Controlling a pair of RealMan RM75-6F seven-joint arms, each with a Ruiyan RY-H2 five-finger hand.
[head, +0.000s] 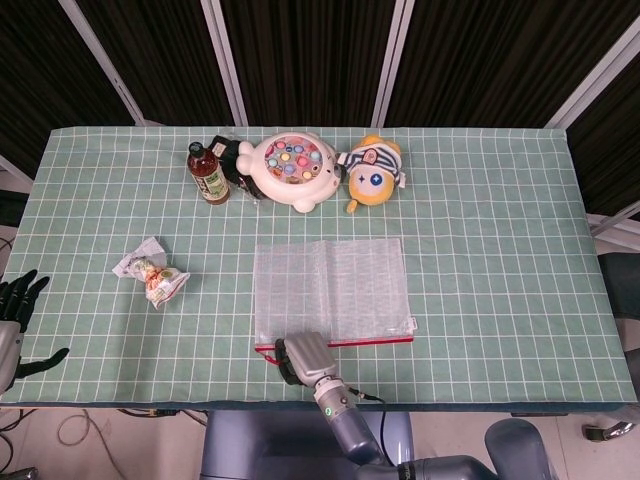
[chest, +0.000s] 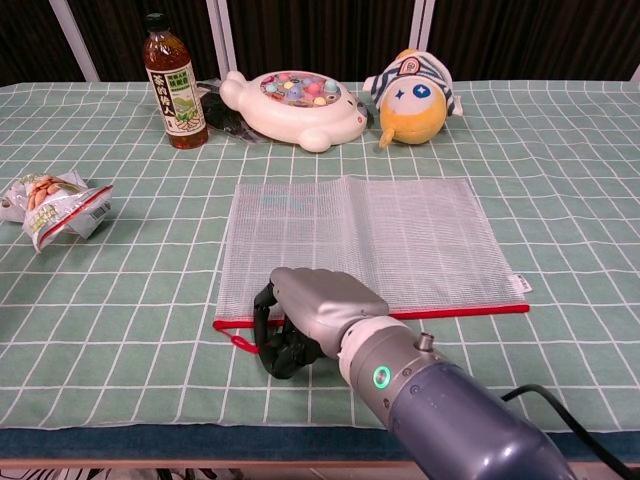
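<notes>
One big table (head: 500, 300): green checked cloth, fills most of the head view, everything sits on it.
Mesh pouch (chest: 360, 235): lying flat in the middle of the frame, see-through, with the red zipper edge (chest: 450, 312) along its near side. Can't tell if the zip is open or closed from here.
Fishing toy (head: 292, 168): white, coloured pegs on top, upper middle of the frame, well apart from me.
Plush (head: 372, 172): orange and striped, just right of the toy.
My right hand (chest: 310, 315): lower middle of the frame, parked on the lower left corner of the pouch. Fingers are curled down tight over the left end of the zipper edge. The back of the hand hides the fingertips, so honestly I can't tell if I'm actually pinching the slider or only pressing on it.
Bottle (head: 207, 173): upright, brown tea, left of the toy, something black (head: 235, 160) tucked between them.
Snack packet (head: 152, 272): crumpled, left side, nobody near it.
My left hand (head: 15, 310): way off at the lower left edge, fingers spread, holding nothing.
Red pull tab (chest: 240, 343): tiny, poking out just left of my right fingers, lying on the cloth.
</notes>
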